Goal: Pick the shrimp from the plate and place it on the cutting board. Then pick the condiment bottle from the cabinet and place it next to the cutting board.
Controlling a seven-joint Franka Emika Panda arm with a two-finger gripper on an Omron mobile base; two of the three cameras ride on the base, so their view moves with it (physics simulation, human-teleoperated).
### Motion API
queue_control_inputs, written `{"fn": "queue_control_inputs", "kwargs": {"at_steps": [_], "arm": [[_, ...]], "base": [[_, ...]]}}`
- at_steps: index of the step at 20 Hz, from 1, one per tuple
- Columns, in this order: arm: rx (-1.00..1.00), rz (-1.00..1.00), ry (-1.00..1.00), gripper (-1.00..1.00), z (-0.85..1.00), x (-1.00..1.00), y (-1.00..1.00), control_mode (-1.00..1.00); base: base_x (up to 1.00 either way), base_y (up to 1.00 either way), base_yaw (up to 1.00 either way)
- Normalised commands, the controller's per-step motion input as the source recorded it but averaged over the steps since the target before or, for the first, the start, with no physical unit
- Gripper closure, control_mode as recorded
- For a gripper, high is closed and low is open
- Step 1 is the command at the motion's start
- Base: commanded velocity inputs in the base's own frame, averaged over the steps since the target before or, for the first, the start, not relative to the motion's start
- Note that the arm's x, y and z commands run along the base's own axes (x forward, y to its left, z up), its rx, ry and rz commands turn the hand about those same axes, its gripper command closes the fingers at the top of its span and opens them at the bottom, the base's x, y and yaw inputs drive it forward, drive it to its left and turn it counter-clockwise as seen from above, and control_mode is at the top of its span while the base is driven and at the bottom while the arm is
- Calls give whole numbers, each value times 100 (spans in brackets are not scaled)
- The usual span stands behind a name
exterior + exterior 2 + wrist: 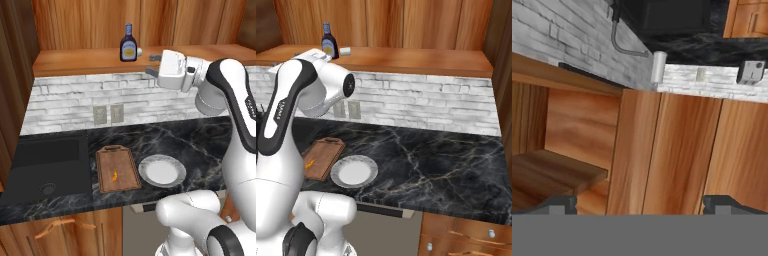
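Observation:
The dark-brown condiment bottle (128,44) with a blue cap stands upright on the cabinet's shelf ledge (85,61). My gripper (152,64) hovers open just right of it and slightly lower, in front of the ledge, with nothing between its fingers. In the hand view the finger tips (560,203) stand wide apart before the cabinet's wooden panels (662,150). On the counter, the small orange shrimp (114,175) lies on the brown cutting board (125,167). The round white-grey plate (150,162) sits bare to the board's right. From the right base view I see the bottle (329,44), board (326,152) and plate (368,167).
A small white block (139,51) lies on the ledge between bottle and gripper. A dark sink (47,165) is set into the black marble counter left of the board. Two wall outlets (107,114) sit on the brick backsplash. Lower cupboards with curved handles (52,227) run below.

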Motion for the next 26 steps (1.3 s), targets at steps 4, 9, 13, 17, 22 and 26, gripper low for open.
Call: {"fn": "queue_control_inputs", "kwargs": {"at_steps": [4,9,13,17,22,26], "arm": [[0,0,-2,-100,6,0,-1,-100],[0,0,0,-100,4,3,-2,-100],[0,0,0,-100,0,19,-1,-100],[0,-1,0,-100,0,30,-4,-100],[0,-1,0,-100,0,38,-7,-100],[0,0,0,-100,9,22,-1,-100]], "base": [[0,0,0],[0,0,0],[0,0,0],[0,0,0],[0,0,0],[0,0,0]]}}
